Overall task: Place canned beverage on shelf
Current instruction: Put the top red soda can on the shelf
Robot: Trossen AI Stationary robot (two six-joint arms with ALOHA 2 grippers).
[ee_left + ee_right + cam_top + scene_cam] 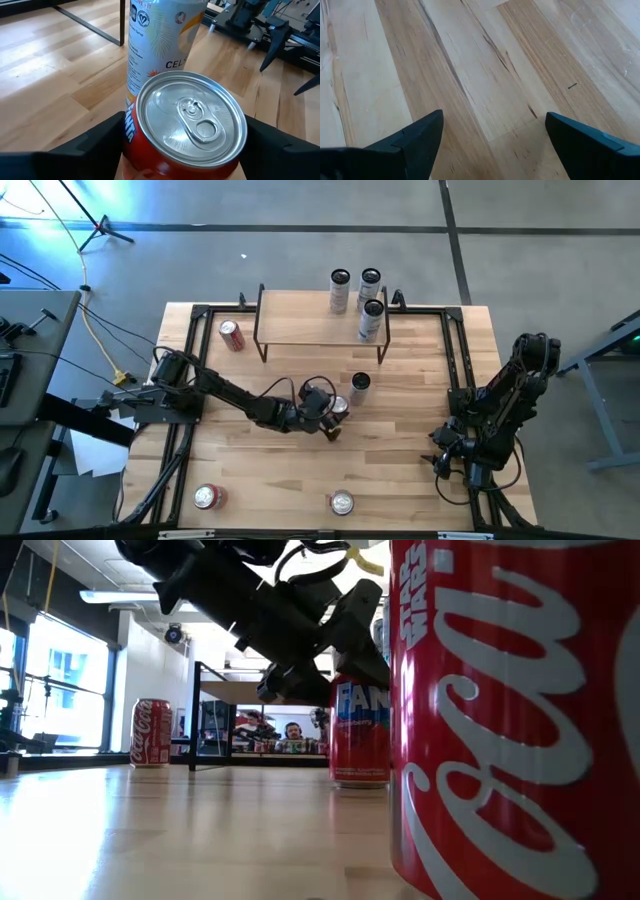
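A red Fanta can (185, 125) stands upright on the table's middle (338, 408), its base on the wood (360, 783). My left gripper (330, 415) reaches in from the table's left and is closing on the can. Right behind it stands a tall white Celsius can (160, 45). The shelf (300, 330) stands at the far edge with three cans on its right end (370, 305). My right gripper (490, 135) waits open over bare wood at the near right (445, 460). My left gripper is closing on the Fanta can between its two fingers, one on each side of the wall just under the top rim (131, 137). The fingers (100, 140) come from the table's left, slanting a little downward. The can stands upright with its base on the table.
A red cola can (232, 335) stands at the far left beside the shelf's leg. Two more cans stand near the front edge (208, 497), (342, 502); the second one fills the right of the low view (510, 720). Black rails (190, 360) frame the table.
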